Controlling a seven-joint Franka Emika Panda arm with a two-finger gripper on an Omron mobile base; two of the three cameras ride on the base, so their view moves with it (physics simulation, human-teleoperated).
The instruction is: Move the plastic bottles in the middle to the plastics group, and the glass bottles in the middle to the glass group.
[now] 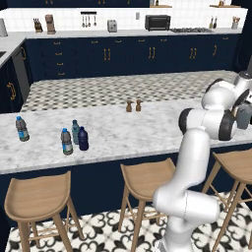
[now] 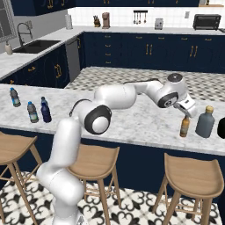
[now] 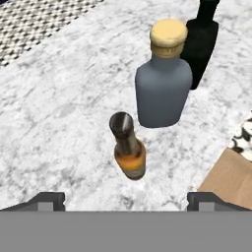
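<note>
The slim amber glass bottle [image 3: 129, 157] stands upright on the marble counter [image 3: 64, 113], just left of the broad grey-blue bottle [image 3: 163, 91] of the glass group. My gripper [image 3: 126, 199] hangs open right above the amber bottle [image 2: 185, 126] and touches nothing. In the right base view it [image 2: 186, 113] sits just over the amber bottle's neck, beside the grey-blue bottle [image 2: 205, 122]. Far along the counter the teal bottle [image 1: 76, 132] and navy bottle [image 1: 83, 139] stand together beside one clear water bottle [image 1: 66, 141]. The other water bottle [image 1: 22, 129] is further left.
A black bottle [image 3: 201, 44] stands behind the grey-blue one. Two short brown shakers [image 1: 133, 106] sit at the counter's far edge. Wooden stools [image 1: 145, 178] line the near side, one close under the counter's edge [image 3: 229, 177].
</note>
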